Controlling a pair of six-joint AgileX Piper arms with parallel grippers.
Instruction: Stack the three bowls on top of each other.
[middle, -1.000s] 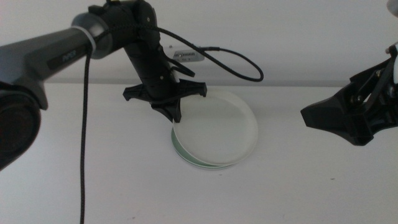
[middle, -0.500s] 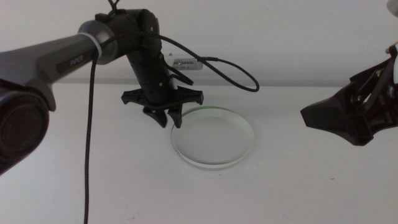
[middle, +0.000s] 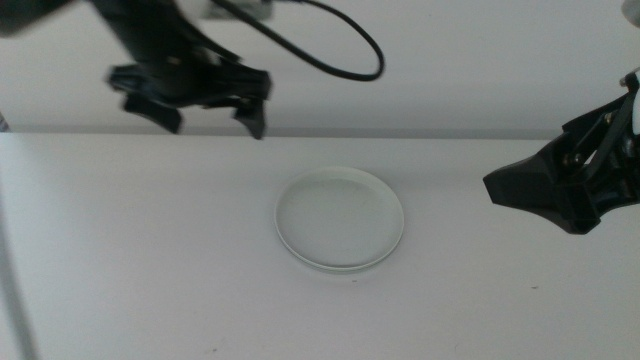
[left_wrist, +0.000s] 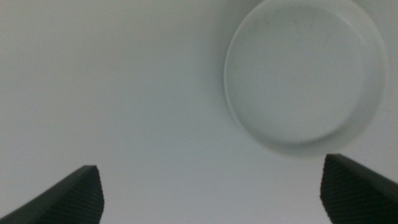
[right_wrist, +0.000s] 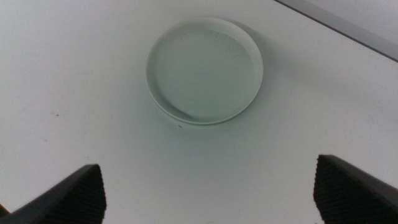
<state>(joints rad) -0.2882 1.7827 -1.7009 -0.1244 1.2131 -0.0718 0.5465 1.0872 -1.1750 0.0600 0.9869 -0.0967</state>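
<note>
The left gripper (middle: 190, 95) has lifted clear of the bowls and drawn back toward the far left since half a second ago, when it hung at the stack's rim; its jaws are spread wide and hold nothing. The stack of bowls (middle: 340, 218) lies flat at the middle of the white table (middle: 150, 280), the pale top bowl nested over a mint-green edge that shows along its near side. The table runs back to a plain pale wall (middle: 480, 60), and a black cable (middle: 340, 45) loops in front of it from the left arm. The right gripper (middle: 565, 180) waits above the table's right side, jaws parted and empty.

Only the middle view shows both arms and the wall. The left wrist view looks down on the stack (left_wrist: 305, 74), well apart from its own jaws, over bare tabletop. The right wrist view shows the bowls (right_wrist: 204, 70) whole, the layered rims visible, and the table's far edge (right_wrist: 348, 28) crossing one corner.
</note>
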